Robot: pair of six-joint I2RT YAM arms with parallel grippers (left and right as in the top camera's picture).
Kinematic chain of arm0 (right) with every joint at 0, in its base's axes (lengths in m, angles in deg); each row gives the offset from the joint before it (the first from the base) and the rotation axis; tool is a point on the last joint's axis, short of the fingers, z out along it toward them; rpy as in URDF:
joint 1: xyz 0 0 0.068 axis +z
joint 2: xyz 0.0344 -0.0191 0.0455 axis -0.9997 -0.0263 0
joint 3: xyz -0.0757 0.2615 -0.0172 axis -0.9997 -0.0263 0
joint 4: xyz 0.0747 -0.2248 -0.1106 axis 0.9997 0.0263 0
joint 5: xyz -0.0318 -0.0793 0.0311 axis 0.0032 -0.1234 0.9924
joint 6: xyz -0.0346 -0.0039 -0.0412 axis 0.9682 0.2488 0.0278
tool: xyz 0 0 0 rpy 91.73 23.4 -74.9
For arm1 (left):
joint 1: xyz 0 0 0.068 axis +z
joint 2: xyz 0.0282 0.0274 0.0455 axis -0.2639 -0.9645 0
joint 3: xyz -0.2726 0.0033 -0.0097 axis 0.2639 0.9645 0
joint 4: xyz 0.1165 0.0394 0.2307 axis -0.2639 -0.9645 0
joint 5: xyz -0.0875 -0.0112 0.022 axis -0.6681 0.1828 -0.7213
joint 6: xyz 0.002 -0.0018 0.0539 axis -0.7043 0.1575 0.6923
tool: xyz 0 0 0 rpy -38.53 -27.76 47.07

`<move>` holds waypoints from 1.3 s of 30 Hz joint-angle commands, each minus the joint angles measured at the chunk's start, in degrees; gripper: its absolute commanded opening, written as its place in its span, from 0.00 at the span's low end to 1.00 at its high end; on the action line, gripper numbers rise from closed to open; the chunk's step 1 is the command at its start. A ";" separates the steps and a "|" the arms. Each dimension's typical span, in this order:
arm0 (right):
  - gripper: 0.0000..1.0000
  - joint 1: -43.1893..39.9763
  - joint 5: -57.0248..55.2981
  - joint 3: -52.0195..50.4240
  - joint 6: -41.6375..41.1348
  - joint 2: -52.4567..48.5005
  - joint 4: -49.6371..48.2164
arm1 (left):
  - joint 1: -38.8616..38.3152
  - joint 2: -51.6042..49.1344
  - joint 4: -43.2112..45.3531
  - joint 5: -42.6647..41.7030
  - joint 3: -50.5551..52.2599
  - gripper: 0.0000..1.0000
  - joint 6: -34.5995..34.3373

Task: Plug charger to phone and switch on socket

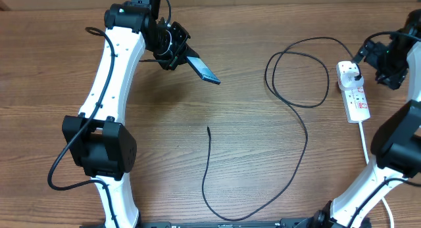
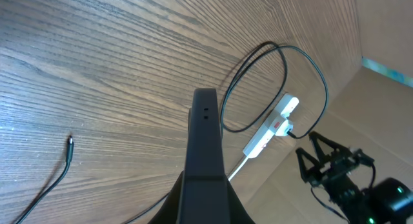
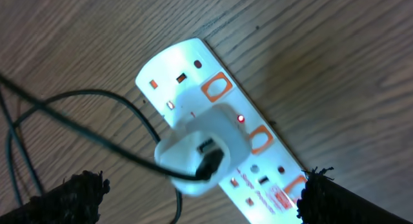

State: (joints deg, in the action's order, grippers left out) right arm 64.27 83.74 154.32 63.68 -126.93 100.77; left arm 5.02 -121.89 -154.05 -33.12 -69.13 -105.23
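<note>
Left gripper pinches the phone by one end and holds it tilted above the table, near the top middle. Centre: the charger lies slack on the wood, its free connector apart from the phone. It loops right to a white adapter seated in the socket, near the right edge, where a small red lamp glows. Right gripper hovers just above the socket, fingers spread wide, gripping nothing
</note>
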 commanded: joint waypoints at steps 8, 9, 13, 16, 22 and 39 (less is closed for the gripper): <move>1.00 -0.17 4.07 0.57 2.45 -3.93 -1.88 | -0.24 1.05 0.26 -0.70 -0.83 0.04 0.81; 1.00 -0.17 4.02 0.57 2.45 -4.59 -1.81 | -0.24 1.05 0.28 -0.70 -0.83 0.04 0.81; 1.00 -0.17 4.04 0.55 2.43 -6.21 -1.42 | -0.26 1.05 0.26 -0.70 -0.85 0.04 0.81; 1.00 -0.17 4.07 0.55 2.43 -6.38 -1.01 | -0.26 1.05 0.26 -0.70 -0.83 0.04 0.81; 1.00 -0.15 4.07 0.52 2.40 -6.43 -0.26 | -0.26 1.05 0.28 -0.70 -0.83 0.04 0.81; 1.00 -0.15 4.96 -0.50 2.45 -6.91 -0.59 | -0.26 1.05 0.28 -0.72 -0.83 0.04 0.63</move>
State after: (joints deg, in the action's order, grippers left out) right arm 64.20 87.50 154.32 65.71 -133.57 100.79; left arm 5.02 -121.89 -154.03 -33.12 -69.13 -105.23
